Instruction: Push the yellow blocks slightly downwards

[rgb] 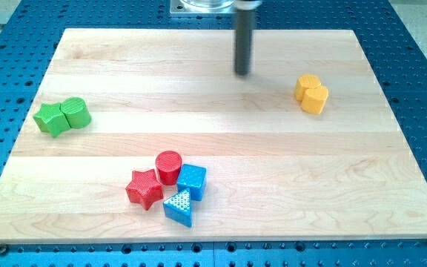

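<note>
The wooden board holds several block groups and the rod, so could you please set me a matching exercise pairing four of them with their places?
Column one:
1. yellow blocks
2. green blocks
3. red star
4. my tip

Column two:
A. near the view's left edge of the board
B. near the view's bottom, left of the blue blocks
C. near the view's top, left of the yellow pair
D. toward the view's right, upper half

Pairs: 1-D, 2-A, 3-B, 4-C

Yellow blocks (312,93), green blocks (63,116) (blue triangle (179,206) speckled).
</note>
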